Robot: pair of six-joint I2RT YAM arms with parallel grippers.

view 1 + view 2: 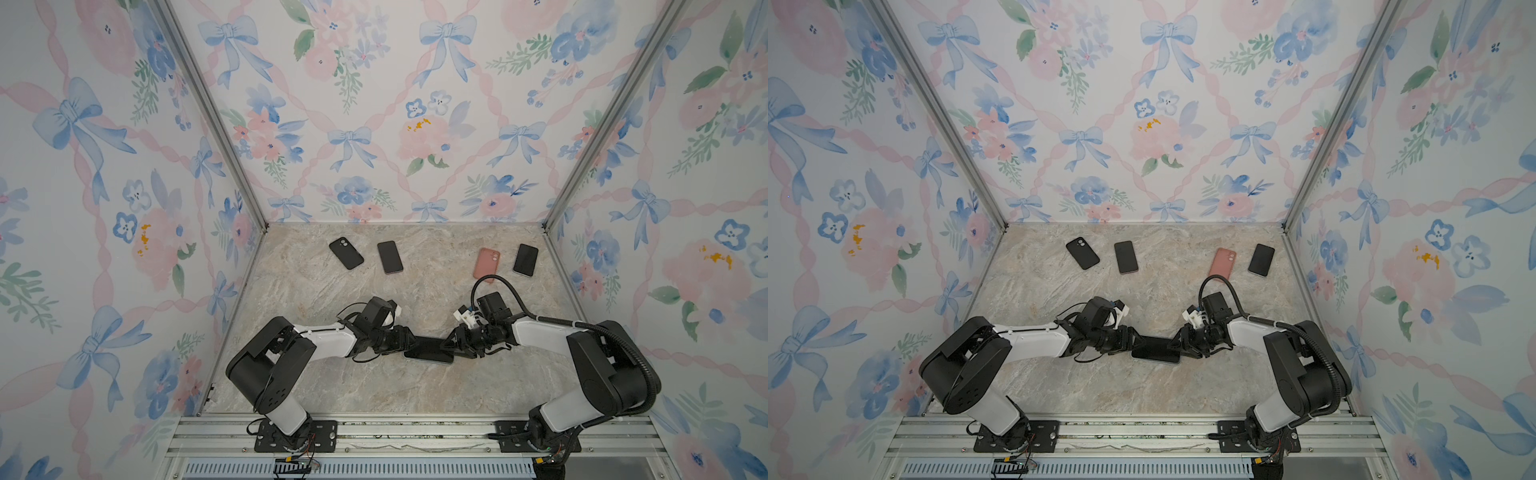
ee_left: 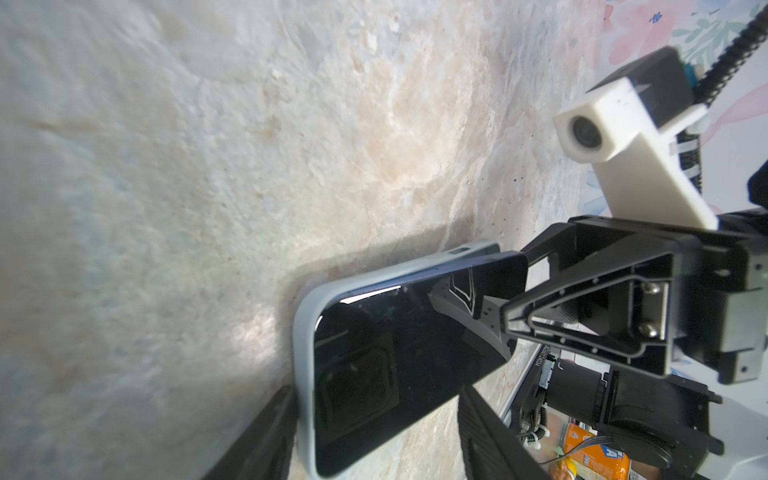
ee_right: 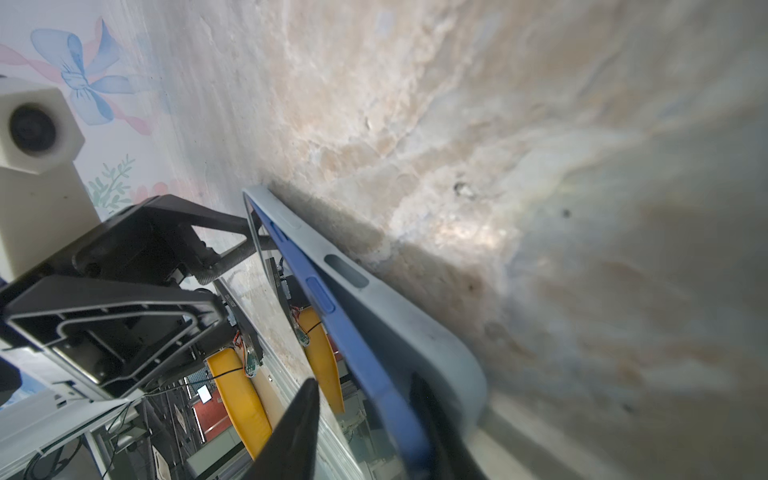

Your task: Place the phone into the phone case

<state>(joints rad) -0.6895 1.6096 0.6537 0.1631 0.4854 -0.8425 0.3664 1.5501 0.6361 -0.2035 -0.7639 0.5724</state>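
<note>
You are seating the phone (image 1: 428,351) in the phone case (image 2: 302,374). Your left fingers (image 2: 266,440) clamp it; the right fingers (image 3: 299,432) stand parted. Next, I think, press the raised phone edge down.

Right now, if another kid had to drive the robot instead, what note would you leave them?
Left end effector: closed on one end of the phone case, steadying it on the table.
Right end effector: open, at the other end.
Phone: screen up, lying in the grey case but tilted; its blue side stands above the rim.
Done: phone set into its case, not snapped in.
Left: press it down until flush, then let go.
</note>
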